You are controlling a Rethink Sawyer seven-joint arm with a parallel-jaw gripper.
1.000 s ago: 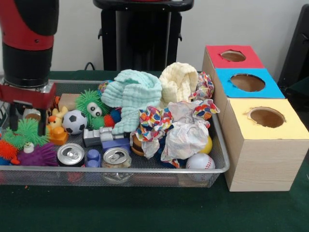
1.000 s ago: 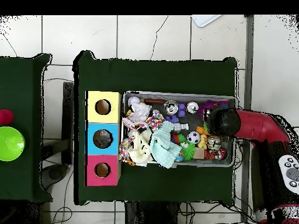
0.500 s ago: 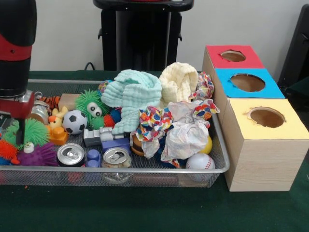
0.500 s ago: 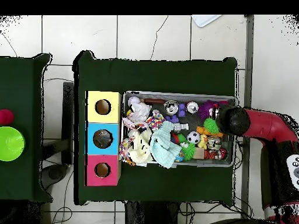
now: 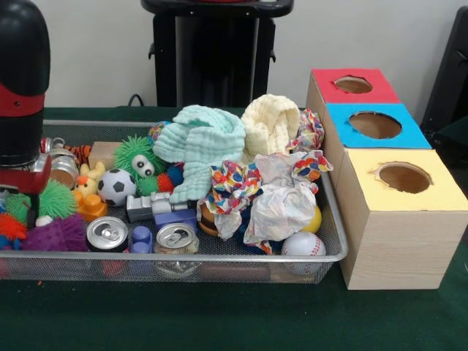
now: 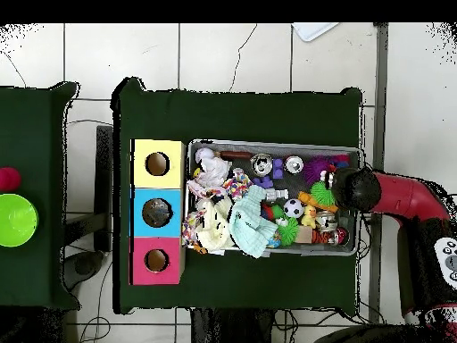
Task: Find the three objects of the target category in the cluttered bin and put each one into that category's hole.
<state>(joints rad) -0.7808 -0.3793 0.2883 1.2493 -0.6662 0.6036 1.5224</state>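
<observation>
Front view: bin (image 5: pixel 333 252) w/ clutter still full, box holes (image 5: pixel 404 176) look empty; gripper (image 5: pixel 18 179) at bin's left edge, jaw state can't tell. No sorting evident.

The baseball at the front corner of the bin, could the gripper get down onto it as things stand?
Probably yes. The baseball lies uncovered on top, with only crumpled paper beside it. The arm stands at the bin's opposite end, so it must cross first.
</observation>
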